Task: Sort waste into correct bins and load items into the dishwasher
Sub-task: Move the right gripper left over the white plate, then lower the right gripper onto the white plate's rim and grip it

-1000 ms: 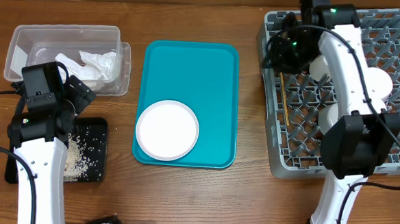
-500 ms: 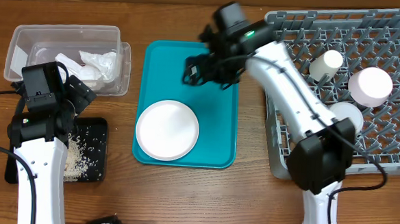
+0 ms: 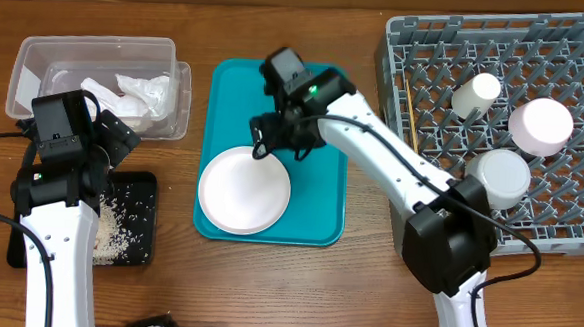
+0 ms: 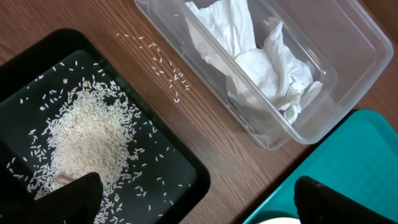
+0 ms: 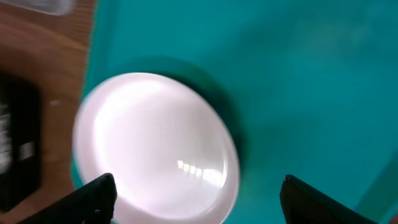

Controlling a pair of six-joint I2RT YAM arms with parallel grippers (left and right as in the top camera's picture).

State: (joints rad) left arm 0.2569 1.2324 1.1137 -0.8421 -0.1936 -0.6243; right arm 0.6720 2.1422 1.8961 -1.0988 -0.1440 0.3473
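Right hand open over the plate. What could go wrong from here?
1. The plate lies flat on the teal tray; the right hand may push it around rather than catch its rim.
2. The dish rack already holds a cup and a pale bowl; the plate might knock them.

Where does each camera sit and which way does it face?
Overhead: above the table, facing down; left arm, right arm show.
Left wrist: faces down at black tray and clear tub; own fingertips show.
Right wrist: faces down at white plate on teal tray; own fingertips show.
Shared: overhead and right wrist both see the plate.
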